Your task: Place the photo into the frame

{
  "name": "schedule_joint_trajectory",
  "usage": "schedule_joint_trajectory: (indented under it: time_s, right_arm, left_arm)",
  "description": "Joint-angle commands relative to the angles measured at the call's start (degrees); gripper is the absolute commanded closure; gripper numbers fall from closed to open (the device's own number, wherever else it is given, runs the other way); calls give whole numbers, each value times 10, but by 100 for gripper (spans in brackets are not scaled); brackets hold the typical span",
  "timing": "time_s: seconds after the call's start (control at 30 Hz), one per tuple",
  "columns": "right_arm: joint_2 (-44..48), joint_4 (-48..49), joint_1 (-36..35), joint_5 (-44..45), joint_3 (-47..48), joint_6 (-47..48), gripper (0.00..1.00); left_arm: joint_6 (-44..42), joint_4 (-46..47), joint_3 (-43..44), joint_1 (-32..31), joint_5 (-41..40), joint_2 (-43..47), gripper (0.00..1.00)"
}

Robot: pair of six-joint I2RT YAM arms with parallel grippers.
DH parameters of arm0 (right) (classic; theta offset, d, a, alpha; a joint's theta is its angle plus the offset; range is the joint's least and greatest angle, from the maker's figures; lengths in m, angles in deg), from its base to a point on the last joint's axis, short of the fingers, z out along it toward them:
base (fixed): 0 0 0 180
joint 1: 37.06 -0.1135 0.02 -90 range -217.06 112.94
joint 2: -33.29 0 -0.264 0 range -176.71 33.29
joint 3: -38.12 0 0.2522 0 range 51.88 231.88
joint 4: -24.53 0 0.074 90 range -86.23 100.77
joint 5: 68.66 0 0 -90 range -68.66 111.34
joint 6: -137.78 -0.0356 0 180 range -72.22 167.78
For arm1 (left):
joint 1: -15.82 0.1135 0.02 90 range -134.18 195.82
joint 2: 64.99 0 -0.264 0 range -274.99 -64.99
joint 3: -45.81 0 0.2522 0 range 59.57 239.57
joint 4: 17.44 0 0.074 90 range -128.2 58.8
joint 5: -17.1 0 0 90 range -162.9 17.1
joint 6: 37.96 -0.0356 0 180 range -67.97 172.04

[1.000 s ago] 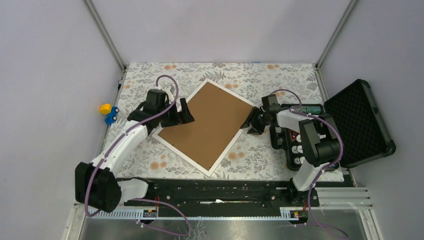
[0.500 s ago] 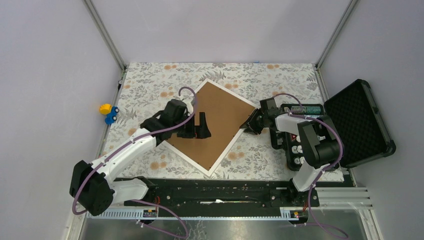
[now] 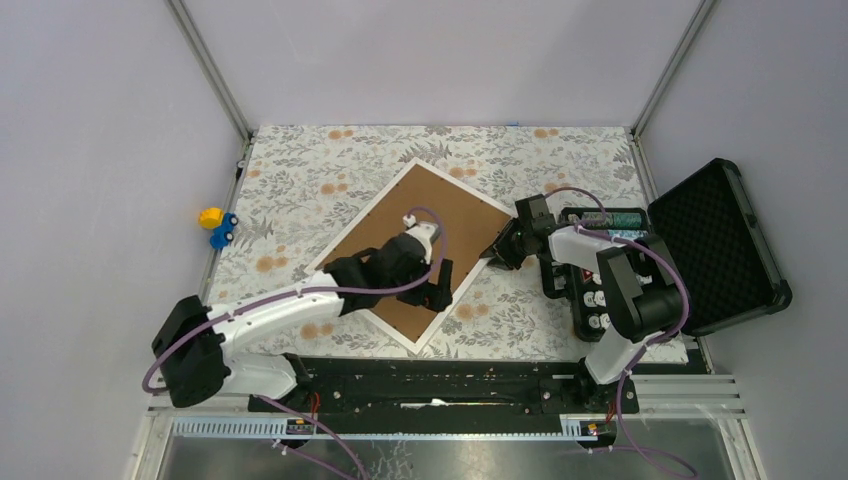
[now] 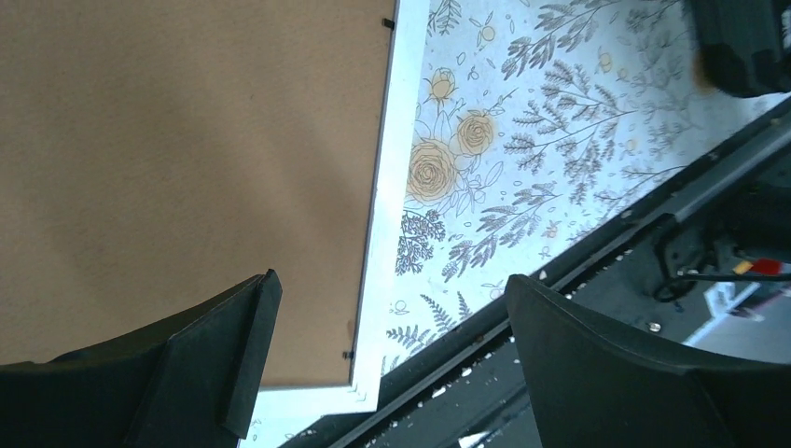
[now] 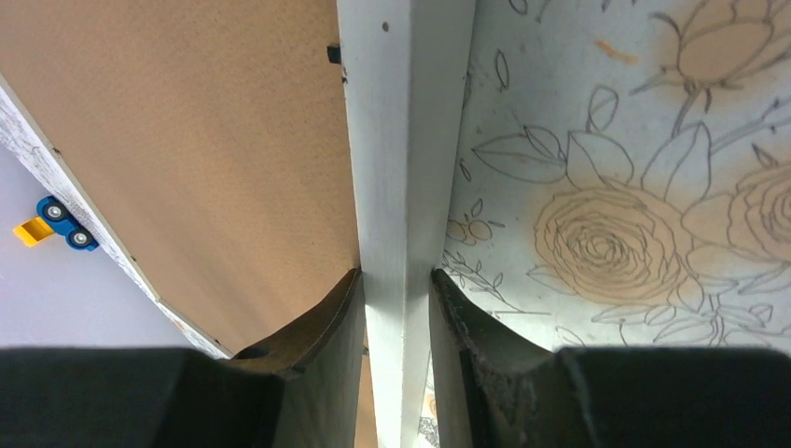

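**The frame could slip or tip**

The frame (image 3: 460,185) lies face down in the middle of the table, turned like a diamond. The brown backing board (image 3: 440,215) fills it. The photo cannot be seen. It may be under the board, but I cannot tell.

The right claw (image 5: 396,280) pinches the thin white edge at the frame's right corner. One finger is on the board side and one is on the cloth side. The left claw (image 4: 392,285) is open as wide as it goes and holds nothing. It hangs over the near right edge of the frame.

What could go wrong? The right claw has only a thin strip to hold, so the frame might slide out if it is pulled or lifted. A lift from that one corner could tip the frame, and the board might shift or drop out. If the left claw comes down crooked, a finger could push the frame across the cloth or scrape the board.

The table has a flowery tablecloth (image 3: 300,180) that looks flat and smooth. Plain pale walls (image 3: 100,150) stand all around. An open black case (image 3: 715,240) sits on the right. A small yellow and blue toy (image 3: 215,225) lies at the left, beside the wall.
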Motion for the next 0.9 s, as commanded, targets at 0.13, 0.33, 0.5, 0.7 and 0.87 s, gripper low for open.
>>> schedule_joint_trajectory:
  time_s: [0.13, 0.33, 0.5, 0.7, 0.87]
  right_arm:
    - [53, -65, -11, -31, 63, -54, 100]
    - [74, -105, -15, -14, 91, -70, 100]
    - [73, -121, -14, -28, 111, -82, 100]
    - [77, -134, -15, -33, 116, -85, 100]
    - [78, -134, -15, -42, 116, -85, 100]
  left_arm:
    - [-37, 16, 73, -128, -229, -94, 1]
    - [-52, -64, 149, -222, -377, -210, 1]
    - [-54, -141, 211, -270, -504, -311, 1]
    - [13, -290, 295, -273, -654, -429, 2]
    - [20, -330, 318, -274, -684, -477, 5]
